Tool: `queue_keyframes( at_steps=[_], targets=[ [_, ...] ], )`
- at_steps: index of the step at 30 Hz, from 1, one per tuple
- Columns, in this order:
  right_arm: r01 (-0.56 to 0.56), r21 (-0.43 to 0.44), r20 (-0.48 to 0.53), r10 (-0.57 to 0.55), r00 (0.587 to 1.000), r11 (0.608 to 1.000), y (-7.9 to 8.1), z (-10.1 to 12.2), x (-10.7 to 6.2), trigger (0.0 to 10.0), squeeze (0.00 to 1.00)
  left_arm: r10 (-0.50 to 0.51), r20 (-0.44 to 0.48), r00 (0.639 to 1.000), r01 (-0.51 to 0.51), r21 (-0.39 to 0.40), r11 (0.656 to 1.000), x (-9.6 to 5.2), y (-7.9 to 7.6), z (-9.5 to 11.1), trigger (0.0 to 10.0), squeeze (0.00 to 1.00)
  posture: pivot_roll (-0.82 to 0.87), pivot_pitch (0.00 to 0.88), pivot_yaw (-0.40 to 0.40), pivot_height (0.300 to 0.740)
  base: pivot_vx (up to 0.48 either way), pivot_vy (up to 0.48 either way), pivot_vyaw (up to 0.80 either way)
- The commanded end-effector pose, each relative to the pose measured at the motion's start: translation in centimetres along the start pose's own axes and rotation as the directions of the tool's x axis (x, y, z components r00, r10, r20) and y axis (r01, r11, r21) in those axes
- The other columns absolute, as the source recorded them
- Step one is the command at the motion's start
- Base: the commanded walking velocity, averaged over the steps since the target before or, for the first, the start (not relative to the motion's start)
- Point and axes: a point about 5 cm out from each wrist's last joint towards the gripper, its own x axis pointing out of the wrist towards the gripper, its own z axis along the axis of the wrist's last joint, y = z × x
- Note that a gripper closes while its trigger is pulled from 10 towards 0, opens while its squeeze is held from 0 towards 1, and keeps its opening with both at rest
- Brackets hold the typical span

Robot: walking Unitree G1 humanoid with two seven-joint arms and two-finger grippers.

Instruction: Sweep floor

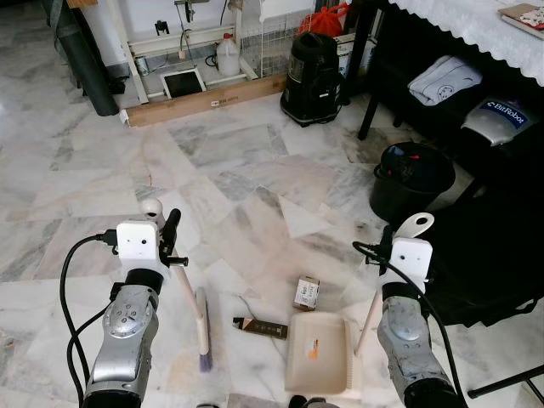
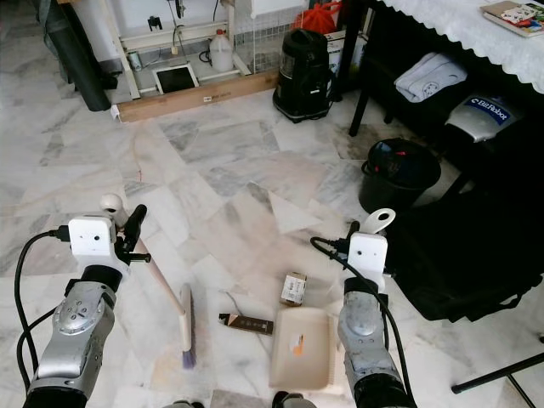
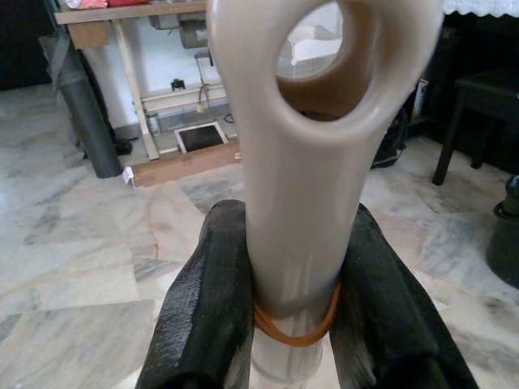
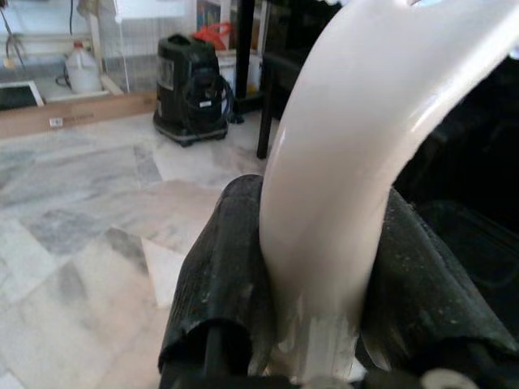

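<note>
We are looking down over our own two silver arms at a pale marble floor. Our left gripper (image 3: pixel 296 324) is pinching the beige handle of a small broom (image 1: pixel 194 303), its two black fingers pressed against either side of the shaft just below the hanging hole, where an orange rubber band is wrapped. The broom is slanting down to the right and back toward us, and its purple bristles (image 1: pixel 205 360) are resting on the floor. Our right gripper (image 4: pixel 316 312) is clamping the cream handle of a dustpan (image 1: pixel 319 352), whose tray is lying flat on the floor between our arms.

Two bits of litter are lying just ahead of the dustpan: a small cardboard box (image 1: pixel 306 292) and, beside it, a dark flat wrapper (image 1: pixel 260 326) lying between the bristles and the tray.

We are judging both tools to be light, stiff plastic with smooth, rather slippery handles, so a firm hold high on each shaft seems right. The bristles should be soft and bend under pressure. The litter looks light enough to skid.
</note>
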Motion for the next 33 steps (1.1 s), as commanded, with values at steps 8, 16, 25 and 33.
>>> queue_keyframes(
  at_steps=[8, 16, 25, 33],
  targets=[
    [-0.028, -0.026, 0.001, 0.028, 1.0, 0.999, 0.2, -0.6, -0.2, 10.0, 0.0, -0.013, -0.008, 1.0, 0.014, 0.016, 1.0, 0.2, 0.4, -0.3, 10.0, 0.0, 0.13, 0.172, -0.001, 0.74, 0.0, 0.0, 0.0],
    [-0.01, -0.037, 0.067, 0.013, 0.998, 0.999, 0.0, 0.1, 0.1, 10.0, 0.0, -0.014, -0.008, 1.0, 0.014, 0.013, 1.0, 0.1, 0.4, -0.3, 10.0, 0.0, 0.14, 0.178, 0.002, 0.74, 0.0, 0.0, 0.0],
    [-0.014, -0.04, 0.087, 0.017, 0.996, 0.999, 0.2, 0.4, 0.4, 10.0, 0.0, -0.011, 0.007, 1.0, 0.011, 0.016, 1.0, 0.2, 0.6, -0.1, 10.0, 0.0, 0.14, 0.182, 0.007, 0.74, 0.0, 0.0, 0.0],
    [-0.059, -0.04, -0.028, 0.058, 0.998, 0.997, 1.0, -1.8, -0.7, 10.0, 0.0, -0.027, 0.012, 1.0, 0.026, 0.017, 1.0, 0.2, 0.4, 0.1, 10.0, 0.0, 0.15, 0.185, 0.012, 0.74, 0.0, 0.0, 0.0]
  ],
)
